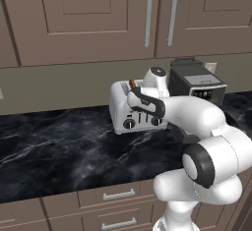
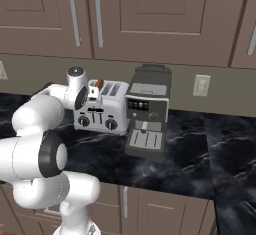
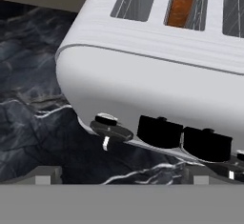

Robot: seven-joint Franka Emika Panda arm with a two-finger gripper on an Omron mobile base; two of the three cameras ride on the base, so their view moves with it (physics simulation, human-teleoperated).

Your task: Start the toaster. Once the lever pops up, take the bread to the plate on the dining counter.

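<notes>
Black veined marble desk (image 1: 59,146) under brown wall cabinets (image 1: 88,18), toaster (image 1: 123,108) beside black coffee machine (image 2: 147,111), bread (image 3: 183,4) in a top slot, arm bent forward, pincer (image 3: 121,178) spread wide, seemingly just short of toaster's front.

Close view of silver-white toaster (image 3: 157,75) on black marble counter (image 3: 33,99); orange-brown bread (image 3: 183,4) seated in middle slot; round knob (image 3: 108,127) and two dark tabs (image 3: 159,131) along front; fingertips (image 3: 45,175) spread wide, touching nothing
</notes>
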